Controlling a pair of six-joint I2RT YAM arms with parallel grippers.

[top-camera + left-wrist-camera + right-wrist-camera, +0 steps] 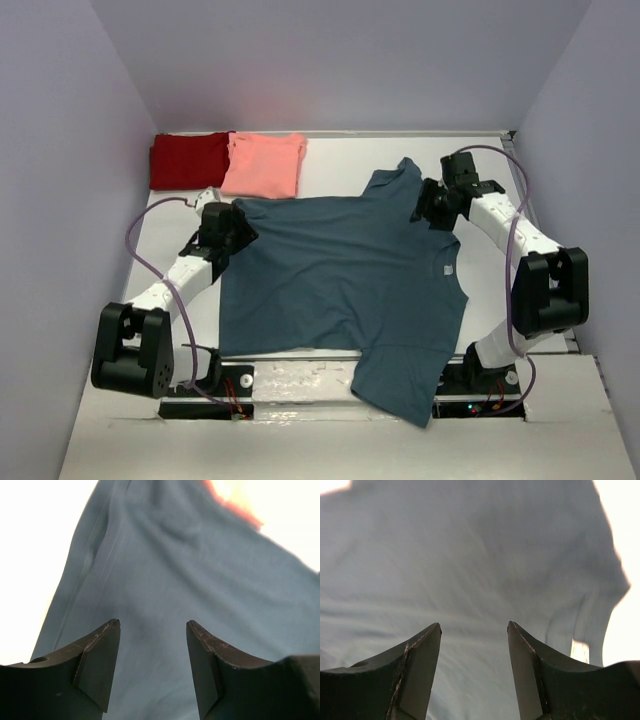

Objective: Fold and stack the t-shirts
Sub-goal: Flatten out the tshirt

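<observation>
Teal t-shirt [340, 280] is spread flat mid worktop [400, 150], one sleeve hung over the near edge. Red tee [188, 160] and pink tee [265, 165] are folded at the far left corner. Left pincer [153, 622] and right pincer [474, 624] are parted, empty, over its far edge. First fold is judged not yet begun; cloth must be pinched next.

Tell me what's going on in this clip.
Two arms are working on a dark teal t-shirt spread flat on the table. The left gripper is at its far hem corner and the right gripper by its far sleeve. Both are open and gripping nothing. A red t-shirt and a pink t-shirt lie folded next to each other at the far left.
</observation>
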